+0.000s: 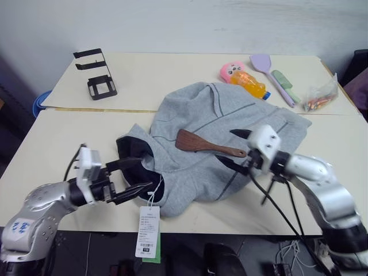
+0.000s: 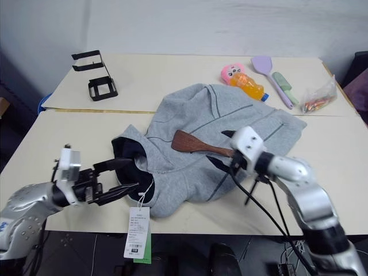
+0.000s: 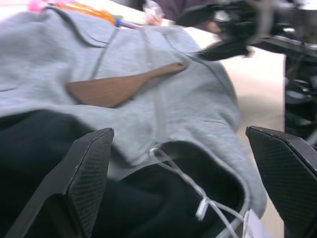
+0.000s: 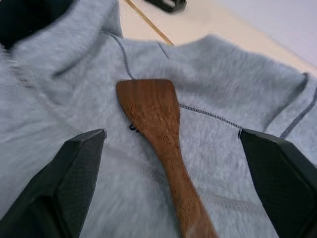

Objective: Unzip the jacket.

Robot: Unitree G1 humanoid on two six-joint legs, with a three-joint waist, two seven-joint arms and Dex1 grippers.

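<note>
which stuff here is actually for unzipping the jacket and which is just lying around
For the job:
jacket
left tool, open
right tool, open

Lying about:
wooden spatula, on the jacket
black stand
orange bottle
purple spatula
snack bag

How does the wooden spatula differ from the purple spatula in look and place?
The wooden spatula is brown and lies on the grey jacket, handle toward the right end effector. The purple spatula is pale lilac, with a longer, thinner handle, and lies on the bare far table, beside the orange bottle. Both lie flat, and no end effector holds either.
</note>
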